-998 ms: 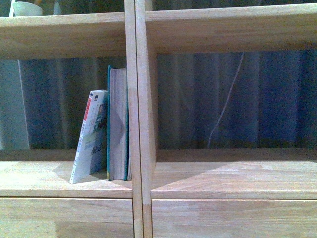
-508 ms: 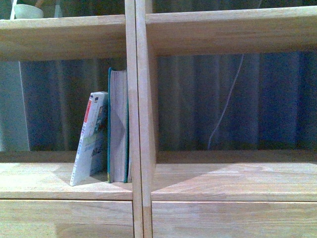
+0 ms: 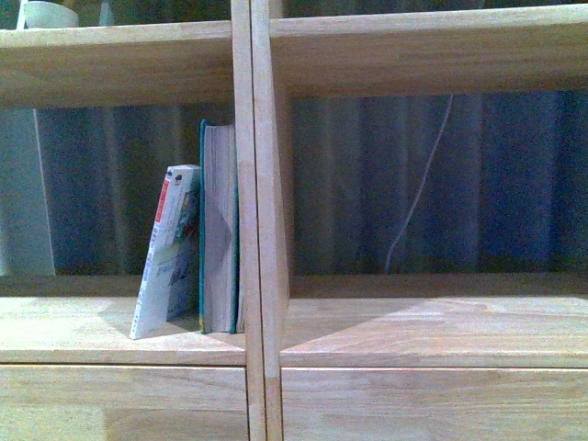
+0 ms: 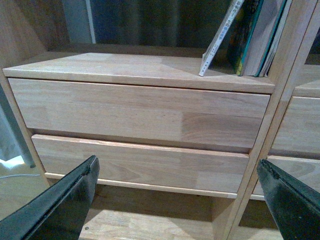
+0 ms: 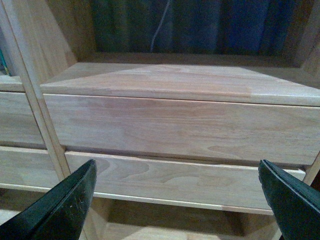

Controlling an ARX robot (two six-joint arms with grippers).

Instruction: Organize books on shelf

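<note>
Nothing on the shelf point(image 3: 262, 230) has shifted since earlier. Three books share its left compartment, at the right end: a thin one against the divider, a teal book point(image 3: 219, 230) upright beside it, a white paperback point(image 3: 167, 253) leaning on it. Left gripper point(image 4: 175, 200) and right gripper point(image 5: 175, 200) jaws spread apart, empty, facing two drawer fronts each.

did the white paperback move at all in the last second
No. The white paperback leans at the same tilt against the teal book, its foot equally far from the wooden divider; only the camera shifted slightly.
</note>
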